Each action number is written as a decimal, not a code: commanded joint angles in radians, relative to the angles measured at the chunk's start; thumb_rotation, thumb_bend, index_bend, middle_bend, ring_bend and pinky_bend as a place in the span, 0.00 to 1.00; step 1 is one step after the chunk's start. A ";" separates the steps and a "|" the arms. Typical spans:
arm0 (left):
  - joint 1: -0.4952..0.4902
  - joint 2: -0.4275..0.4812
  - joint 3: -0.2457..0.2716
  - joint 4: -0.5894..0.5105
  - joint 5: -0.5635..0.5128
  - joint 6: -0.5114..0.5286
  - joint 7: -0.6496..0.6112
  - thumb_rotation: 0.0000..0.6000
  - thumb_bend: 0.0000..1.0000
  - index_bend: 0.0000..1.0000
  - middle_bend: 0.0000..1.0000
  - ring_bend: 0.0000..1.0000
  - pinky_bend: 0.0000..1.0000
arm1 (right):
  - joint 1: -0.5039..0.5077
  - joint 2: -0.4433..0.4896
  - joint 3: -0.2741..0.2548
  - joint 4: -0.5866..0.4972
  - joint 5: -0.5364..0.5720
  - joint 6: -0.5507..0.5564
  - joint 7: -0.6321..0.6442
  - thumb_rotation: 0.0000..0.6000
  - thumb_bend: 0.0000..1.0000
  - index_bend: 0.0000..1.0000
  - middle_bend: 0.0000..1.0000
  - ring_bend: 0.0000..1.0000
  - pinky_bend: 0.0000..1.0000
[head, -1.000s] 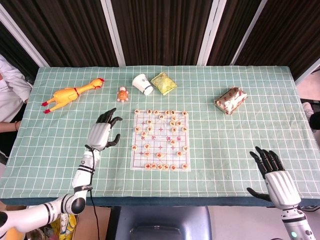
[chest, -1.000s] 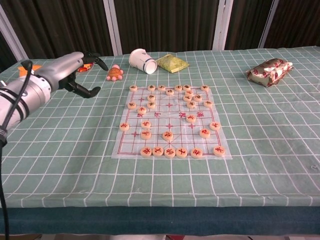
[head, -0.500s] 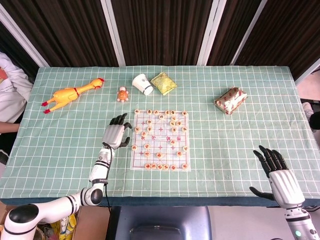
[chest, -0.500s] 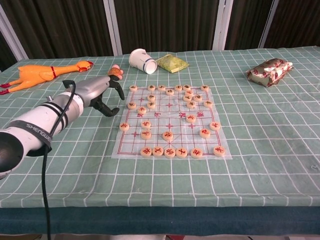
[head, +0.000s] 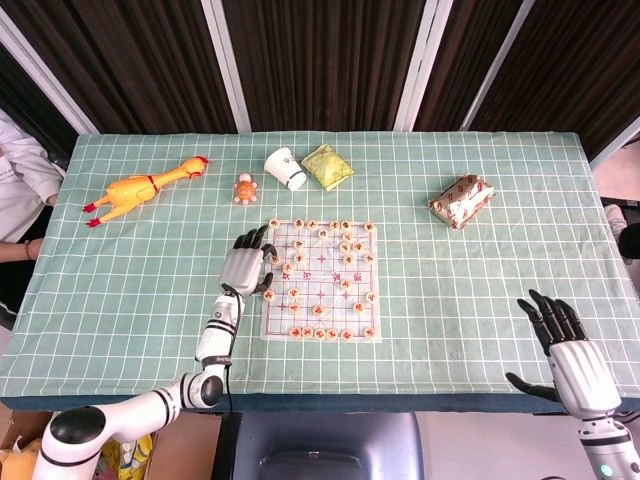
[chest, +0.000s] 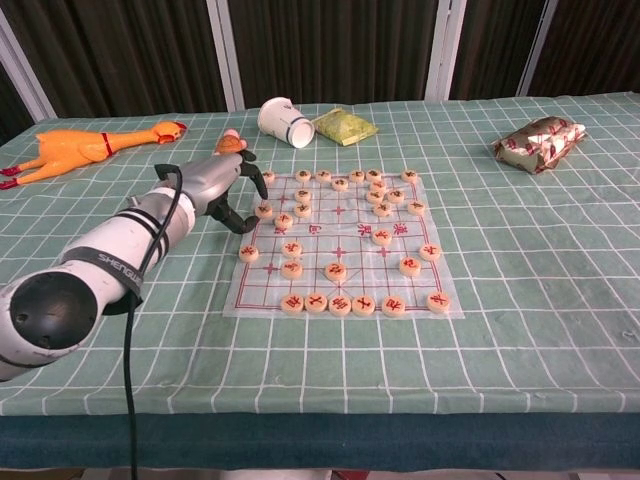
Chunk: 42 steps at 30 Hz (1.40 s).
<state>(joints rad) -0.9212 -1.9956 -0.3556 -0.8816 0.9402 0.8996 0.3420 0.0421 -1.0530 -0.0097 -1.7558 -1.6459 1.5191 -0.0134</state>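
Wooden chess pieces (chest: 264, 210) sit under my left hand (head: 247, 268), fingers spread, holding nothing; a careless sweep could scatter them.

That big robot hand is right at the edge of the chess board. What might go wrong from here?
The left hand hovers with fingers spread over the left edge of the board, where the pieces sit close together, so it may knock neighbours out of place. The board looks like a thin sheet on the tablecloth, so a nudge might slide it, pieces and all.
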 joint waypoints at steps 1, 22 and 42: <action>-0.017 -0.026 -0.005 0.032 0.006 -0.011 -0.011 1.00 0.38 0.38 0.00 0.00 0.14 | -0.001 0.002 0.001 0.001 0.000 0.002 0.003 1.00 0.24 0.00 0.00 0.00 0.00; -0.074 -0.139 -0.018 0.206 0.043 -0.044 -0.032 1.00 0.37 0.40 0.00 0.00 0.14 | -0.010 0.021 -0.003 0.015 -0.005 0.016 0.053 1.00 0.24 0.00 0.00 0.00 0.00; -0.072 -0.125 -0.038 0.179 0.090 -0.009 -0.082 1.00 0.36 0.53 0.00 0.00 0.15 | -0.011 0.024 -0.006 0.009 -0.010 0.016 0.054 1.00 0.24 0.00 0.00 0.00 0.00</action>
<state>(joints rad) -0.9944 -2.1264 -0.3907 -0.6910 1.0242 0.8811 0.2647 0.0314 -1.0297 -0.0155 -1.7464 -1.6555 1.5347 0.0404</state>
